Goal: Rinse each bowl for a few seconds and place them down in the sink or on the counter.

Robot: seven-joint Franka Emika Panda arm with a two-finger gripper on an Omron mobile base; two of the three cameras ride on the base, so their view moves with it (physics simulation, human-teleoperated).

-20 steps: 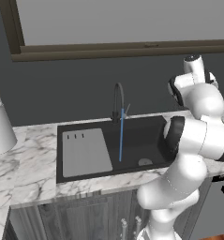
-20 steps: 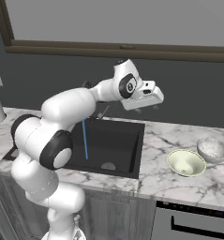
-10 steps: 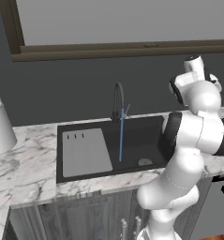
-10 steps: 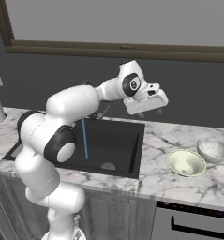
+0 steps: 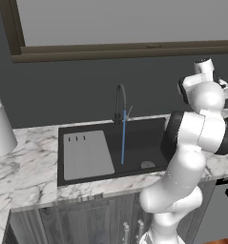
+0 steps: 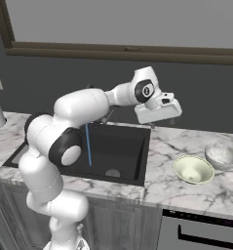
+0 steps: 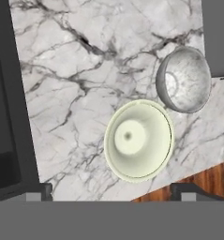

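Two bowls sit side by side on the counter [image 6: 159,188] right of the sink [image 6: 125,141]: a pale cream bowl [image 6: 193,169] and a grey-marbled bowl [image 6: 222,156] behind it. My gripper [image 6: 159,116] hangs open and empty above the counter between the sink's right edge and the bowls, touching neither. From the hand view the cream bowl [image 7: 139,140] lies just ahead of the open gripper [image 7: 111,193], the grey bowl [image 7: 184,79] beyond it on the marble counter [image 7: 62,70]. A thin blue stream of water [image 5: 123,143] runs from the faucet [image 5: 120,102] into the sink [image 5: 144,138].
A grey drainboard panel [image 5: 87,155] fills the sink's left part. A tall white cylinder [image 5: 1,128] stands on the counter far left. The counter's front edge [image 7: 179,180] lies close to the cream bowl, with wood floor below. A dark wall and window frame back the counter.
The arm has swung the hand to the right and a little lower, from over the sink toward the bowls. The jaws stayed open. The bowls have not moved.
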